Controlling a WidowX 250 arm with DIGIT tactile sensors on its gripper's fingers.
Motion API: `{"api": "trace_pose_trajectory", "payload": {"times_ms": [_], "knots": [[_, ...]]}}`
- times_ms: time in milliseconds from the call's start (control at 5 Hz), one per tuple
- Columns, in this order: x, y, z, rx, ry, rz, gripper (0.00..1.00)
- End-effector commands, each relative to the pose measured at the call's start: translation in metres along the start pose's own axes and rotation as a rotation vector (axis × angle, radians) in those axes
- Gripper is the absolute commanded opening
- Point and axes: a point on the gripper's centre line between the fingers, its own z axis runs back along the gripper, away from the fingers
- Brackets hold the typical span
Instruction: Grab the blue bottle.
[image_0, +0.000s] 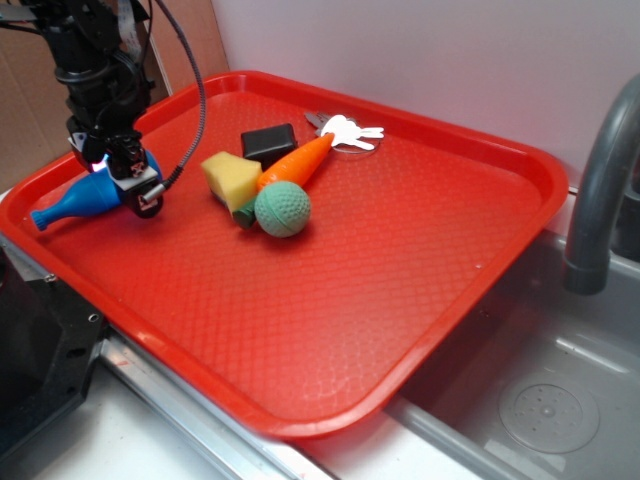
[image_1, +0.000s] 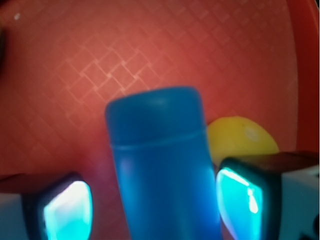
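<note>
The bottle (image_0: 88, 198) lies on its side on the tray (image_0: 400, 280), near the left edge, and the gripper (image_0: 120, 172) is right over its fat end with one of the fingers (image_1: 67, 207) on each side. To the right sit a sponge (image_0: 231, 180), a ball (image_0: 283, 209) and a carrot (image_0: 296, 163), all close together. Behind them lie a small block (image_0: 268, 143) and keys (image_0: 348, 130), and a sink (image_0: 540, 400) is right of the tray.

exterior: stands off the tray's near corner, raised, looking down and across the whole tray (image_0: 400, 260) toward the back wall; sink at right.
wrist: sits on the arm just above the fingers (image_1: 65, 210), looking down, very close and blurred.
shared: the bottle (image_0: 90, 197) (image_1: 162, 165) between the fingers, and the tray floor (image_1: 150, 45) around it.
</note>
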Motion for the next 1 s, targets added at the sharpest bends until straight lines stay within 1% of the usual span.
{"api": "trace_pose_trajectory", "payload": {"times_ms": [0, 200, 400, 600, 800], "knots": [[-0.008, -0.057, 0.029, -0.057, -0.009, -0.047, 0.00], [-0.006, -0.072, 0.061, -0.080, -0.064, -0.048, 0.00], [0.004, -0.086, 0.106, -0.120, -0.125, -0.055, 0.00], [0.009, -0.084, 0.153, -0.063, -0.123, 0.025, 0.00], [0.009, -0.063, 0.200, 0.016, -0.099, 0.208, 0.00]]}}
